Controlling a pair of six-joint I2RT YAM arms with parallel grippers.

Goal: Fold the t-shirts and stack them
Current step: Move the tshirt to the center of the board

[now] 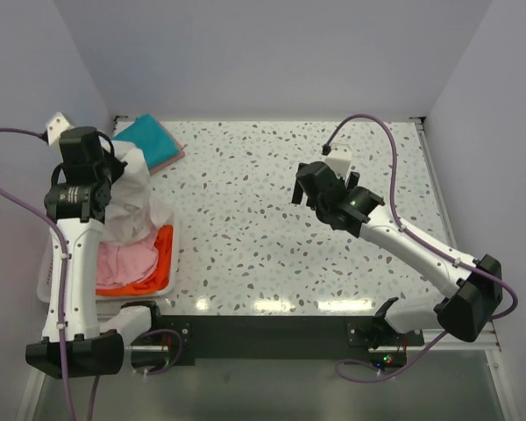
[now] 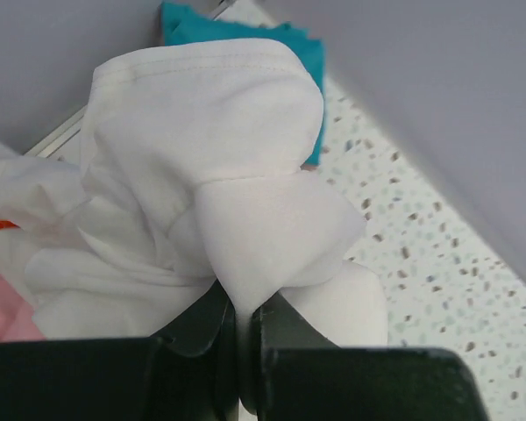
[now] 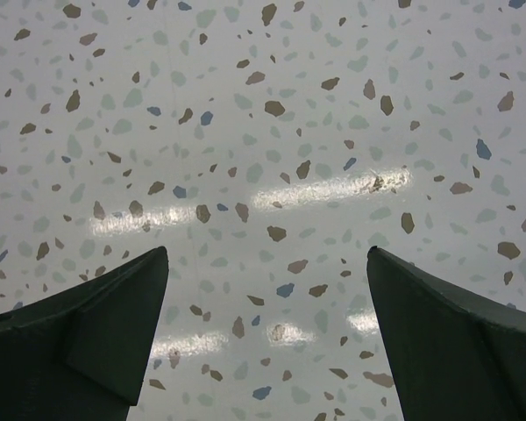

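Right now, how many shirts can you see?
5: white in the left hand, teal on a dusty-pink one at the far-left corner, pink and orange in the basket. More may be hidden beneath.

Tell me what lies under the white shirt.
A pink shirt lying on an orange shirt, both in the basket. The white shirt covers their far parts and anything deeper.

No writing, label, brand or number can be read in any of the three views (a pale ring on the left arm near its wrist is too small to make out).
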